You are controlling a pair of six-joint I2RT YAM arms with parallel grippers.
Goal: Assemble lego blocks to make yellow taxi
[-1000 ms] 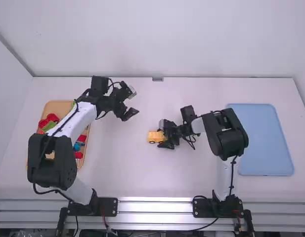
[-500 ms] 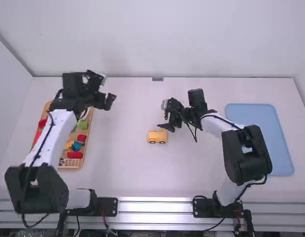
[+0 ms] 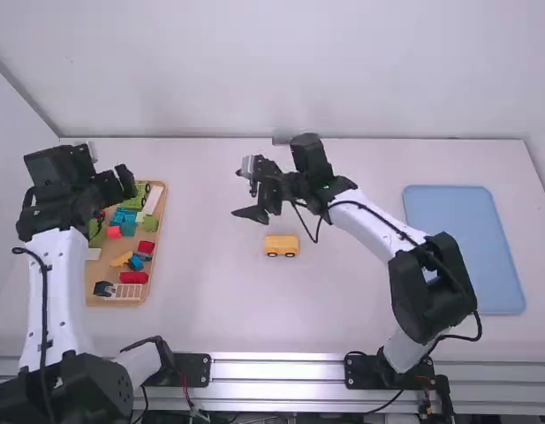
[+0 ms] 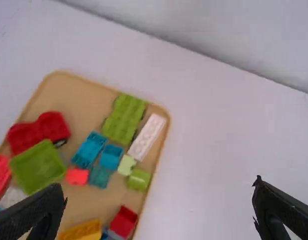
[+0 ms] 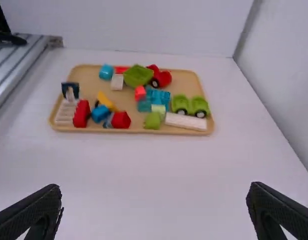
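High view puts the yellow block car (image 3: 282,246) upright on its wheels mid-bench (image 3: 334,291). Near it, the right gripper (image 3: 244,195) has its fingers spread wide, holding nothing. By the block tray (image 3: 104,266), the left gripper (image 3: 116,181) is just as wide, its fingers empty.

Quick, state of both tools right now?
Left tool: open, empty, near the brick tray.
Right tool: open, empty, clear of the yellow car.
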